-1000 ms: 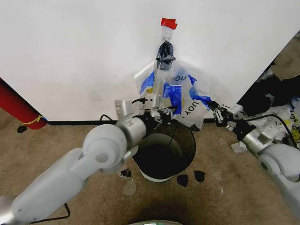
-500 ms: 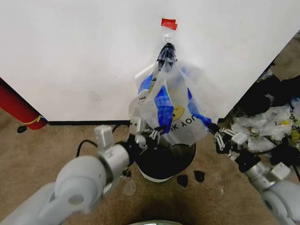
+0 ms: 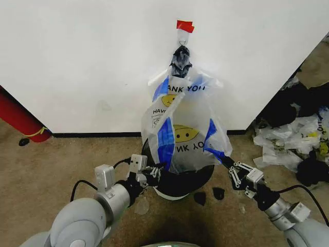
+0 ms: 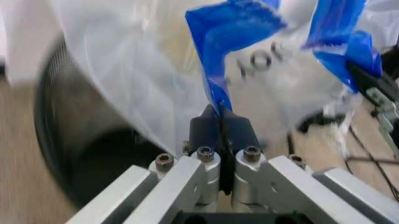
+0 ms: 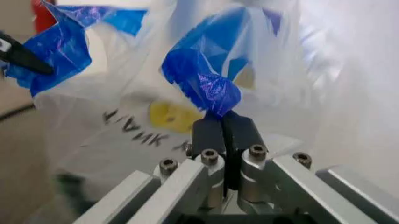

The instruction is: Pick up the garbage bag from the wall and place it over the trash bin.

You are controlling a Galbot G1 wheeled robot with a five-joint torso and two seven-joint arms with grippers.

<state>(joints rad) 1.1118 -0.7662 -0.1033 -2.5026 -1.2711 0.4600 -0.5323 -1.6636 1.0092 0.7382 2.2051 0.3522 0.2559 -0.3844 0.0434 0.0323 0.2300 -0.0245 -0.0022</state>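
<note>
The garbage bag (image 3: 182,126), translucent white with a yellow smiley, black lettering and blue tape patches, hangs from a hook on the white wall (image 3: 82,62) and is stretched down and out above the trash bin (image 3: 180,180). My left gripper (image 3: 158,172) is shut on a blue taped edge of the bag (image 4: 215,88) at the bin's left rim. My right gripper (image 3: 226,163) is shut on another blue taped edge (image 5: 209,91) at the bin's right side. The dark round bin stands on the carpet below the bag, mostly hidden by it.
A red cylinder (image 3: 18,119) leans at the far left by the wall. A pile of white bags and dark clutter (image 3: 293,144) lies to the right. Small black scraps (image 3: 209,195) and a cable (image 3: 85,182) lie on the carpet near the bin.
Both grippers have pulled back toward me and down, drawing the bag's lower edges apart. The bag has opened wide and now hangs lower, over the bin's mouth.
</note>
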